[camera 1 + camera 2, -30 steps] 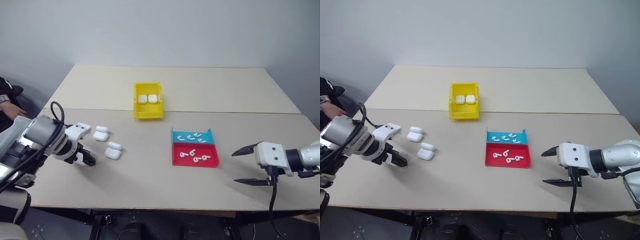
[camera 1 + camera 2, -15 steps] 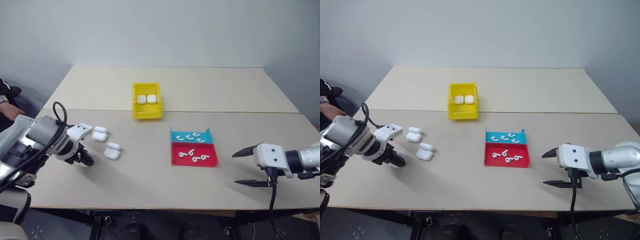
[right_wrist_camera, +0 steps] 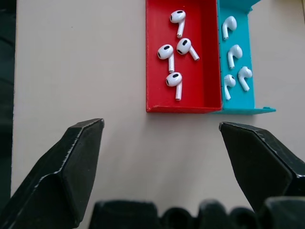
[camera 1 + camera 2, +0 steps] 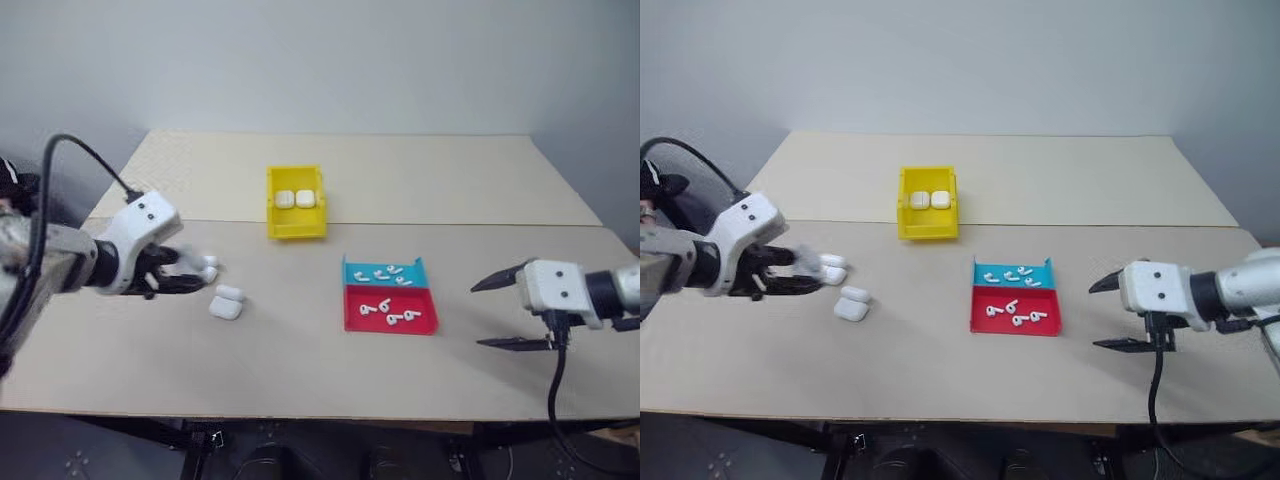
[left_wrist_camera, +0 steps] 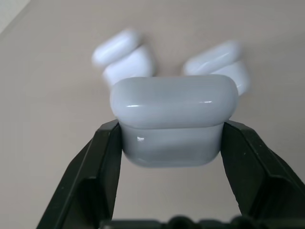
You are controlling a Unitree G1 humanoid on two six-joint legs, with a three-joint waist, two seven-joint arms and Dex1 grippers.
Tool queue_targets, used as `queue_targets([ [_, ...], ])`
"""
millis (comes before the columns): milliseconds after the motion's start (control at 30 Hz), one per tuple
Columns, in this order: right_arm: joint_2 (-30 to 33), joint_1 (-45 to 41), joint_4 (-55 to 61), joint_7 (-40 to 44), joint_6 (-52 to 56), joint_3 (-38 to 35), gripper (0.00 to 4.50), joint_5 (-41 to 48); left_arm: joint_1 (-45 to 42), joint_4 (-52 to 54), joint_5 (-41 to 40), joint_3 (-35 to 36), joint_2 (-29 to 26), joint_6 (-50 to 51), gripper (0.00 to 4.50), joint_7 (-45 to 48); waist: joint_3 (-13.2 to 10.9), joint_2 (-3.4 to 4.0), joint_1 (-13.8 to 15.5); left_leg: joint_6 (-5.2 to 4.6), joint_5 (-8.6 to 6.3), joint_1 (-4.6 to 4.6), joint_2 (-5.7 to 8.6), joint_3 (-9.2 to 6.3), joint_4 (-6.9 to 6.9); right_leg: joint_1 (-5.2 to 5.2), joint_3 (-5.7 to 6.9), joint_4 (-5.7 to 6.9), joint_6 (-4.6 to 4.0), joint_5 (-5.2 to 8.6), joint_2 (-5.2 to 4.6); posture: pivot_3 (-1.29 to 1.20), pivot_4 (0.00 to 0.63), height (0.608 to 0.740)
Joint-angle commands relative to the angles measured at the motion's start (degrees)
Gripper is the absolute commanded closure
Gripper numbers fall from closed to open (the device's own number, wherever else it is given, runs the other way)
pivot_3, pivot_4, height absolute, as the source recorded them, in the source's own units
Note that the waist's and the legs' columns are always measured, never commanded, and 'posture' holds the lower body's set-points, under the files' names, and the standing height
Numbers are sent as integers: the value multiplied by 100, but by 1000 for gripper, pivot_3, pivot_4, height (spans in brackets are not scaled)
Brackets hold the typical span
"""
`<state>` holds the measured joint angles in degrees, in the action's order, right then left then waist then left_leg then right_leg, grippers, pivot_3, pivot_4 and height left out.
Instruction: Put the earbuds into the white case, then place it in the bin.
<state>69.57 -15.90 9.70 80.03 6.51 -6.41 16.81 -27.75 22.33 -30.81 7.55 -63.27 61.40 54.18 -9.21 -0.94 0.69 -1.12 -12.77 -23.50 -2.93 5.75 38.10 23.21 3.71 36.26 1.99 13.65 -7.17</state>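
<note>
My left gripper (image 5: pixel 171 130) is shut on a white case (image 5: pixel 174 102), lid closed, and holds it off the table at the left (image 4: pixel 190 273). Other white cases (image 4: pixel 226 302) lie on the table just beyond and to the right of it. The yellow bin (image 4: pixel 297 232) stands behind the middle with two cases (image 4: pixel 295 199) inside. Several earbuds (image 3: pixel 174 78) lie in the red and cyan tray (image 4: pixel 348 312). My right gripper (image 4: pixel 478 316) hovers open to the right of that tray, holding nothing.
The table is two tan tops joined along a seam (image 4: pixel 480 226) behind the tray. A person's dark sleeve (image 4: pixel 660 185) shows at the far left edge. A black cable (image 4: pixel 552 400) hangs from my right wrist over the front edge.
My left gripper shut on one of the cases at the left, then rose and swung right with it. The right gripper lifted slightly and stayed open.
</note>
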Motion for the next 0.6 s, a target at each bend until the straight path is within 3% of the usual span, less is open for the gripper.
queue_targets([
  [33,213,-526,171,215,251,303,0,-91,778,361,-145,912,1109,-2091,1708,182,-2,-6,-2,-1,0,-3,0,-3,0,-2,6,5,-4,1,2,0,150,740],
  [100,236,-949,214,358,418,633,0,-209,1165,350,-27,765,1851,-3009,1708,148,0,-2,-3,0,0,3,-1,1,0,-9,4,-4,-8,-2,7,0,150,740],
  [167,215,-1242,194,470,454,865,0,-337,1334,269,93,586,2217,-3421,1708,119,-2,-7,-3,-1,-1,-3,-2,1,1,-6,5,-4,-8,-3,8,0,150,740],
  [200,170,-1505,189,587,466,1074,0,-453,1495,90,141,470,2714,-4048,1708,137,-2,-8,-3,-1,-1,-4,-2,4,1,-4,4,-5,-8,-3,8,0,150,740],
  [267,98,-1872,172,752,472,1380,0,-631,1698,-180,180,311,3384,-4882,1708,166,19,29,-2,-2,-1,-7,0,4,0,-5,3,-11,-5,-5,8,0,150,740],
  [400,-234,-2542,28,928,512,1960,0,-1011,1764,-902,208,69,4369,-6197,1708,415,16,18,-2,-7,-4,-14,-1,13,23,-5,4,-7,-1,-8,5,0,150,740],
  [500,-431,-2790,-88,1014,529,2206,0,-1182,1722,-1296,268,-79,4684,-6757,1708,545,16,17,2,-17,-10,-15,-1,9,25,-7,6,-6,-2,-8,5,0,150,740],
  [600,-694,-3033,-234,983,594,2578,0,-1578,1741,-1654,90,-394,4658,-7257,1708,1464,17,19,-4,-17,-10,-20,-1,7,25,-5,9,-7,-2,-8,5,0,150,740],
])
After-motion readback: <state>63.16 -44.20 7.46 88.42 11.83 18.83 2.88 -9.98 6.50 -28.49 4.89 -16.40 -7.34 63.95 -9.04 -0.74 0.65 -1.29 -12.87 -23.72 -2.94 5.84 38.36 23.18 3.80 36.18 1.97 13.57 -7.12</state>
